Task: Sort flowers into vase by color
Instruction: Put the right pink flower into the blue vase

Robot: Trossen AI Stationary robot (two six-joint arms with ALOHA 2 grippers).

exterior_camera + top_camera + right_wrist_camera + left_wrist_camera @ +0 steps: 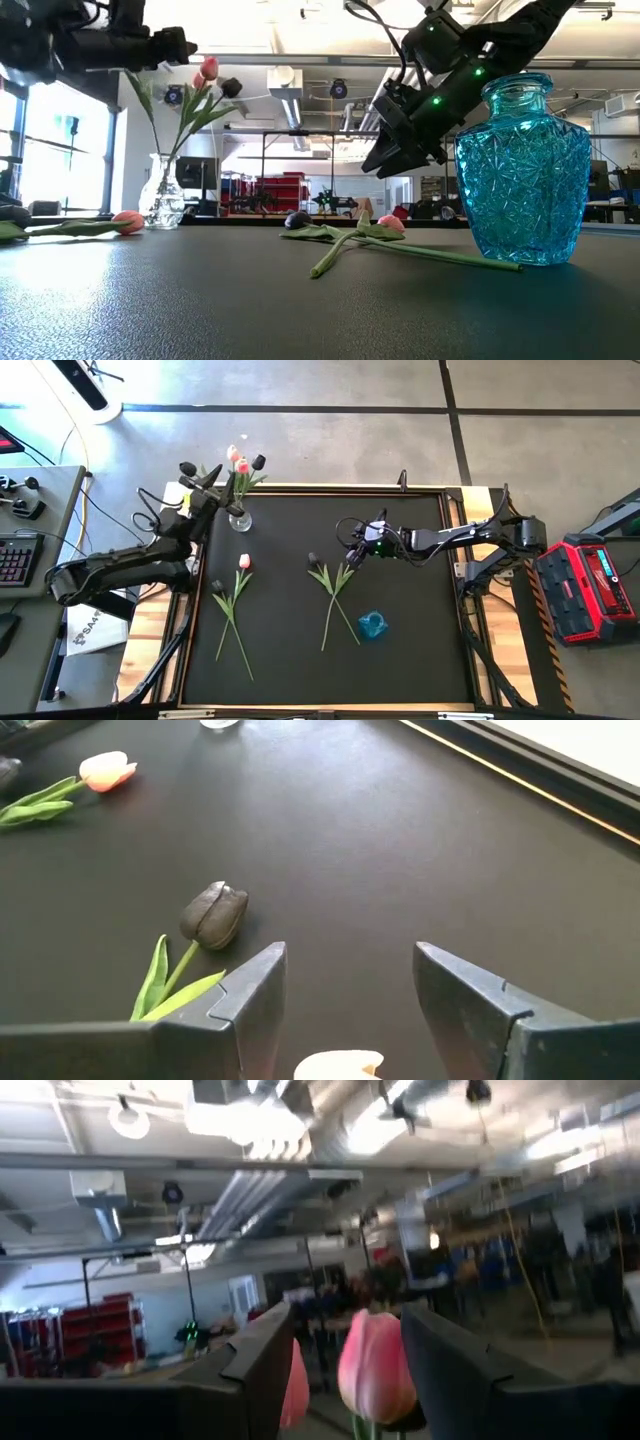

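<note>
A clear glass vase (240, 520) (162, 195) stands near the table's far-left corner and holds four tulips (243, 464): two pink and two dark heads. My left gripper (200, 478) (345, 1320) is open at head height beside them; a pink head (375, 1365) shows between its fingers, untouched. My right gripper (352, 540) (350, 955) hovers open above two crossed tulips (335, 582) lying mid-table, a dark head (213, 913) to one side and a pale head (335, 1065) below the fingers. Two more tulips (232, 605) lie left of centre. A blue glass vase (372, 625) (520, 170) stands empty.
The black mat has a raised wooden frame (330, 488) around it. The blue vase stands just to the right of the crossed stems. A pink-headed tulip (127, 221) lies on the mat near the clear vase. Bare mat stretches toward the right and near edges.
</note>
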